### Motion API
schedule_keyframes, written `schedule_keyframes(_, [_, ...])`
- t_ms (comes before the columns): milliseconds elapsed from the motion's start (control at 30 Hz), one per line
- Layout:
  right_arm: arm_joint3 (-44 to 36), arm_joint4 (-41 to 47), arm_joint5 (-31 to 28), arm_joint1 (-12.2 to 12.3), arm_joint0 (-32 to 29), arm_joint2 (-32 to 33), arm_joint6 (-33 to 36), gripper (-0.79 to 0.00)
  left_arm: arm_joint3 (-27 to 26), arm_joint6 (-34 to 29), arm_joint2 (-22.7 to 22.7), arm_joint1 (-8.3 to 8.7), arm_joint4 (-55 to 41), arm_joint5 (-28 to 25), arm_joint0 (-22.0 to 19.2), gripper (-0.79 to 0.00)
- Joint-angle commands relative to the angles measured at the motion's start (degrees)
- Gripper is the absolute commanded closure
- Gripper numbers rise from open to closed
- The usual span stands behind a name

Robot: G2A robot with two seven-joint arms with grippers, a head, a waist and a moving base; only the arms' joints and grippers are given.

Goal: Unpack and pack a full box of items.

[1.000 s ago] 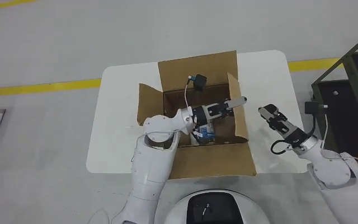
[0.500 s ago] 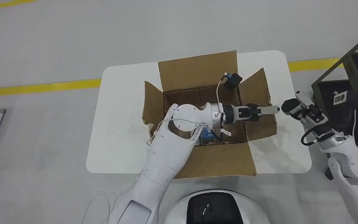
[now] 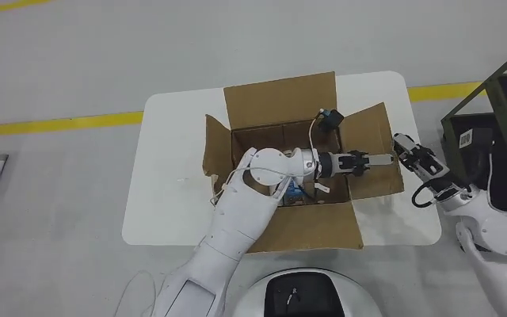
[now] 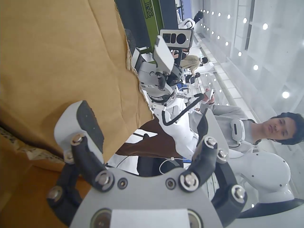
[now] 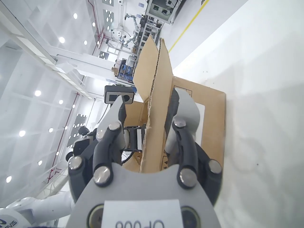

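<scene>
- Table (image 3: 170, 150): white top, carrying the cardboard box (image 3: 277, 103) at about its middle.
- Cardboard box: open, with all four flaps turned outward. The rear flap sticks out above the table and the near flap hangs toward the robot.
- Right flap (image 3: 379, 184): spread outward over the table on the robot's right. The right wrist view (image 5: 152, 100) shows it edge-on, with its corrugated edge ragged.
- Left arm (image 3: 261, 168): stretched across the box opening from the left side to the right flap.
- Left gripper (image 3: 384, 159): lies over the right flap, past the box wall. In its own view (image 4: 144, 119) the fingers are spread wide with nothing between them. One pad (image 4: 91, 124) is just beside the flap's inner face; contact cannot be confirmed.
- Right gripper (image 3: 402, 144): at the outer edge of the right flap, near the left gripper's tips. In its own view (image 5: 149, 110) the fingers are parted and stand astride the flap edge, one on each face. A gap shows on the inner side. Whether the outer pad touches the cardboard cannot be determined.
- Blue-and-white item (image 3: 295, 190): inside the box, near the front wall, partly hidden under the left arm. Its type cannot be identified.
</scene>
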Motion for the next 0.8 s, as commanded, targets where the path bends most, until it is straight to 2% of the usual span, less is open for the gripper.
schedule_keyframes(0, [0.5, -0.7, 0.2, -0.1, 0.4, -0.8, -0.2, -0.234, -0.1, 0.0, -0.1, 0.1, 0.0, 0.0, 0.0, -0.785])
schedule_keyframes(67, [0.8, -1.3, 0.2, -0.2, 0.8, -1.6, -0.1, -0.212, -0.1, 0.1, -0.1, 0.19, -0.1, 0.2, 0.1, -0.785])
schedule_keyframes(133, [1.1, -1.6, 0.2, -0.3, 1.0, -2.1, -0.3, -0.055, -0.3, 0.1, -0.1, 0.27, -0.2, 0.4, 0.2, -0.785])
schedule_keyframes(167, [1.2, -1.7, 0.1, -0.3, 1.1, -2.4, -0.4, -0.009, -0.4, 0.1, -0.1, 0.33, -0.2, 0.4, 0.3, -0.785])
schedule_keyframes(367, [1.5, -1.8, -0.4, -0.4, 1.1, -2.5, -0.9, 0.0, -2.3, 0.2, -1.8, 1.1, -0.2, 0.6, 1.2, -0.785])
schedule_keyframes(500, [1.0, -1.4, -1.4, -0.5, 0.3, -1.8, -1.5, 0.0, -6.1, -0.2, -4.6, 2.53, 3.5, 1.7, 2.4, -0.785])
schedule_keyframes(767, [-0.5, -1.7, -2.7, -0.5, -1.2, -0.6, -1.6, 0.0, -19.8, -6.1, -10.2, 6.57, 22.9, 13.2, 7.7, -0.785])
